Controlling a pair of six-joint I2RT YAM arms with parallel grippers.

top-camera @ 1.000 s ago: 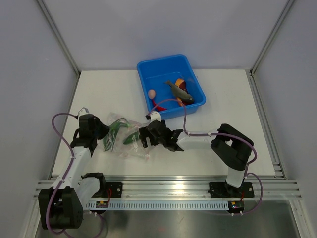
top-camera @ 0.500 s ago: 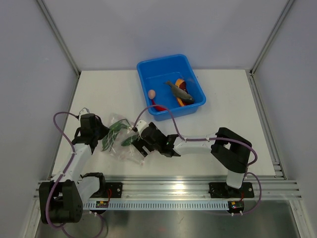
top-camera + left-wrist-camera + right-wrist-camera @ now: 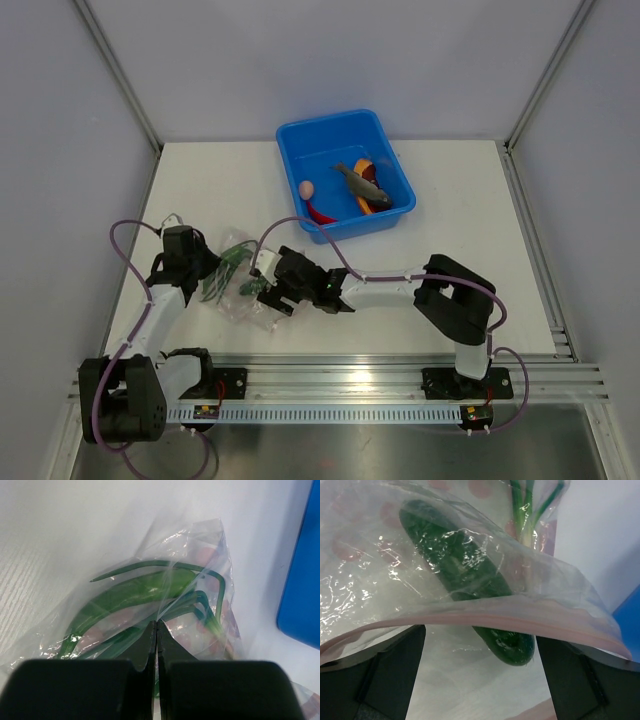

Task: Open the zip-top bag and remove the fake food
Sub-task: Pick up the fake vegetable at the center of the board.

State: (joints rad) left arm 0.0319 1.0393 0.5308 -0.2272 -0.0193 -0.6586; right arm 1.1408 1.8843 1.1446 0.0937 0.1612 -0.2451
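- Plainly, the zip-top bag (image 3: 243, 300) lies crumpled on the table (image 3: 450, 210) between the two arms, well short of the blue tub (image 3: 345, 128)
- The left gripper (image 3: 155, 629) is clenched, its jaws meeting on a fold of the bag's film
- The right gripper (image 3: 268, 290) is spread wide at the bag's mouth, grasping nothing; the pinkish zip strip (image 3: 485, 617) arches across in front of it
- A green chilli (image 3: 465, 585) and a green onion (image 3: 202, 602) sit inside the bag; the fish (image 3: 360, 186) and egg (image 3: 306, 188) lie in the tub
- The film looks thin, limp and slippery, so it will probably crumple; the stiffer strip seems the surer hold
- The chilli is likely light, hard and smooth: take it across its middle, clear of the plastic
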